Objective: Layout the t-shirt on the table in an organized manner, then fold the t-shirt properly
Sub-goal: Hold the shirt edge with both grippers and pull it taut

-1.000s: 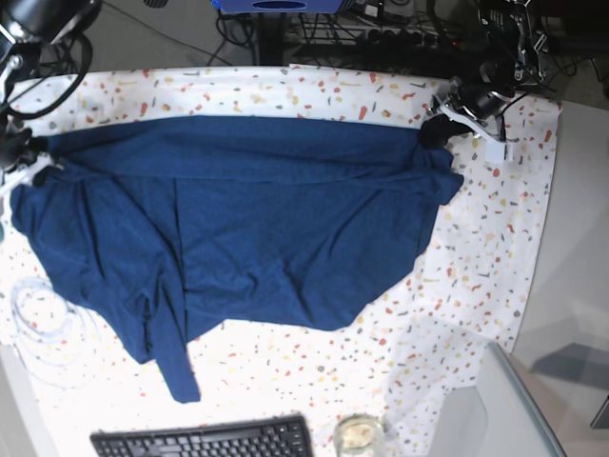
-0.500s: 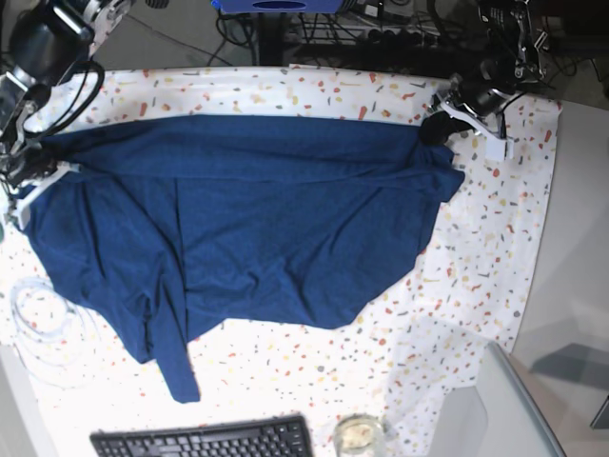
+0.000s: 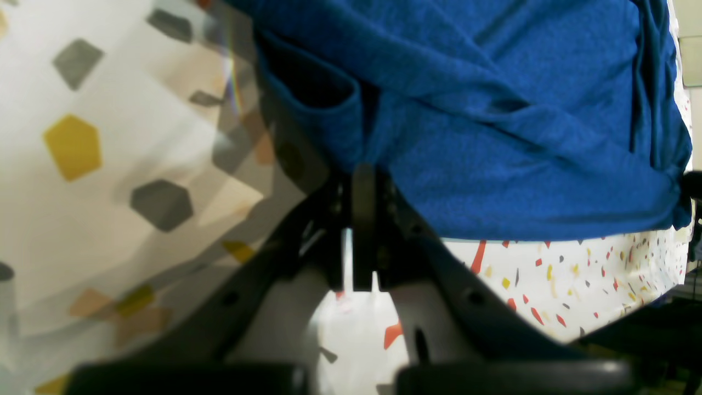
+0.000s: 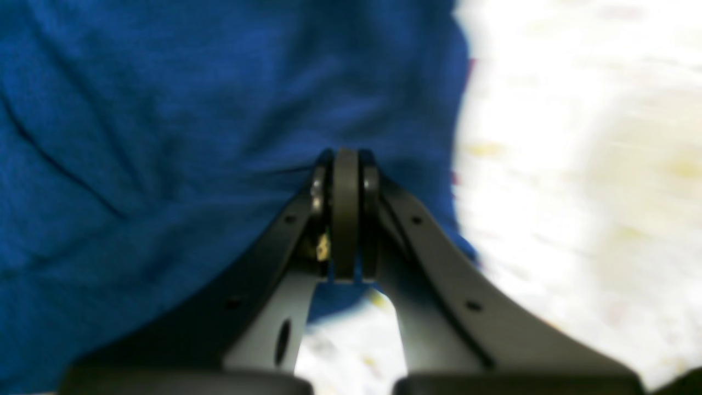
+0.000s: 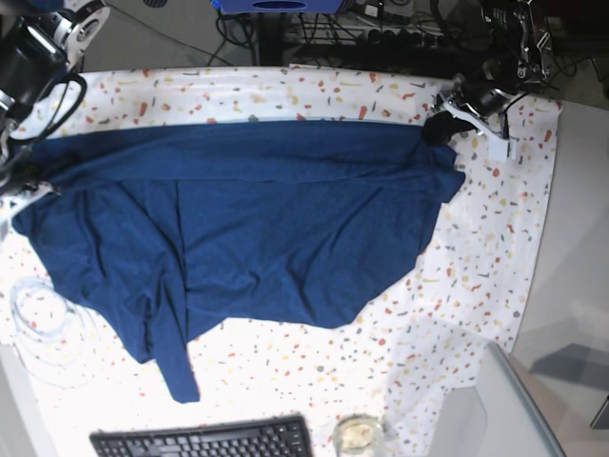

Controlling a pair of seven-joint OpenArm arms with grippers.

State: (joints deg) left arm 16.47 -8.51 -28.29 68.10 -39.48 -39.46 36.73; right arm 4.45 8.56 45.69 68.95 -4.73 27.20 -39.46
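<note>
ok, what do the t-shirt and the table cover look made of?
T-shirt: soft matte knit, likely cotton jersey; it drapes in loose folds and shows a fine heathered weave up close. Table cover: thin white printed cloth by its look, flecks flat, faint wrinkles; fibre unclear.

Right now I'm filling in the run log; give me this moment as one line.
phase: spreading | left gripper: shut on t-shirt | right gripper: shut on t-shirt | shirt: stretched between them on table, unfolded
</note>
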